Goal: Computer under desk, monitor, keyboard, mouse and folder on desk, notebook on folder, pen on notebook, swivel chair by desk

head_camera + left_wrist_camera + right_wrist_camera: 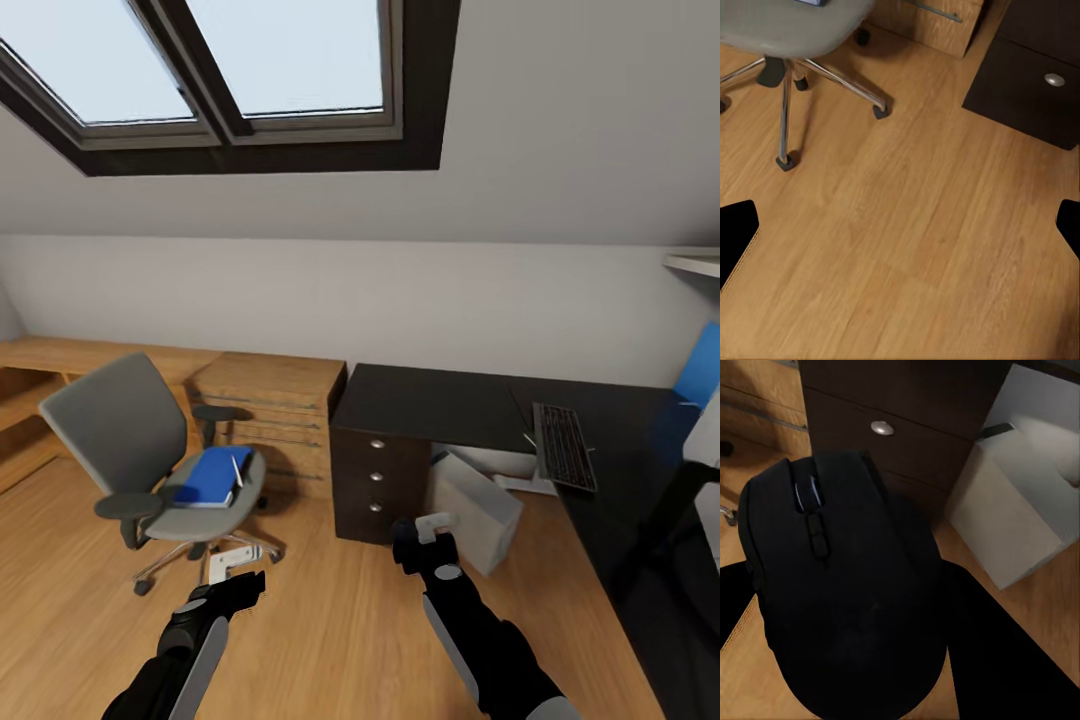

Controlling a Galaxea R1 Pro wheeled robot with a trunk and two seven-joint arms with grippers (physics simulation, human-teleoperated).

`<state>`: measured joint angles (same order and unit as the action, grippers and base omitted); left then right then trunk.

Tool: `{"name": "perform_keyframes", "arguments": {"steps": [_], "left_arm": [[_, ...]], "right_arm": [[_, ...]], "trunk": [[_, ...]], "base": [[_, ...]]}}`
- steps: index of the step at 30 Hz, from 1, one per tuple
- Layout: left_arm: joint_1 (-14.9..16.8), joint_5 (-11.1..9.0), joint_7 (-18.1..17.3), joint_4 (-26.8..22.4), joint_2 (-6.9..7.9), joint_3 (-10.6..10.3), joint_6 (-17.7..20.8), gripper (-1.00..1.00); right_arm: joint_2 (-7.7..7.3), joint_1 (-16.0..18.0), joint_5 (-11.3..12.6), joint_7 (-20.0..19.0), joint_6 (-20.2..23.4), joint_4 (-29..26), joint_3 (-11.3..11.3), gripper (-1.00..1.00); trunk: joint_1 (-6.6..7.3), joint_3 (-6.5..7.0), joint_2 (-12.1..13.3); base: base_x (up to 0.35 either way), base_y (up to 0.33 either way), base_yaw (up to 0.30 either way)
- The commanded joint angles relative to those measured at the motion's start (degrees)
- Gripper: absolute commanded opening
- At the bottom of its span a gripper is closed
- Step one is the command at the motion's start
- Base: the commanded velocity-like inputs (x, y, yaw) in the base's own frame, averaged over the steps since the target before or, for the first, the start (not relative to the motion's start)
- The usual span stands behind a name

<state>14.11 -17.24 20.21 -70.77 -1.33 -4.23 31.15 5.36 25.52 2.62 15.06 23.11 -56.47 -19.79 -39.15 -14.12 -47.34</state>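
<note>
The surface (440, 400), L-shaped with a glossy black top, fills the room's right corner, a blue panel at its far end. The grey swivel chair (120, 425) stands well apart on the wooden floor (915, 247), its chrome legs clear in the left wrist view. The light grey computer (480, 510) leans tilted under the surface beside a dark cabinet (378, 480) with round knobs. The dark keyboard (564, 446) lies on the black top. The bright blue folder (210, 475) rests on the chair seat, a slim white pen (238, 470) on it. The right hand (424, 545) pinches the black rounded mouse (844, 585), whose scroll wheel and side buttons show in the right wrist view. The left hand (235, 580) hangs spread over bare floor.
</note>
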Motion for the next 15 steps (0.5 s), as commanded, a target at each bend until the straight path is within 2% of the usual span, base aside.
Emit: {"name": "perform_keyframes", "arguments": {"steps": [1, 10, 15], "left_arm": [[0.0, -0.6, 0.5, -0.1, 0.02, -0.1, 0.1, 1.0], [0.0, -0.5, 0.5, -0.1, 0.01, -0.2, 0.1, 1.0], [0.0, -0.5, 0.6, -0.1, 0.01, -0.2, 0.1, 1.0]], "right_arm": [[-0.05, 0.1, 0.4, 0.5, 0.2, -0.2, -0.1, -1.0], [-0.17, 0.1, 0.3, 0.6, -0.2, -0.4, -0.1, -1.0], [-0.17, 0.1, 0.3, 0.6, -0.2, -0.4, -0.1, -1.0]], "trunk": [[0.18, 0.1, 0.4], [2.16, 2.07, 4.0], [2.16, 2.5, 4.0]], "base": [[0.295, 0.206, 0.0], [0.295, 0.177, 0.0], [0.299, 0.135, 0.014]]}}
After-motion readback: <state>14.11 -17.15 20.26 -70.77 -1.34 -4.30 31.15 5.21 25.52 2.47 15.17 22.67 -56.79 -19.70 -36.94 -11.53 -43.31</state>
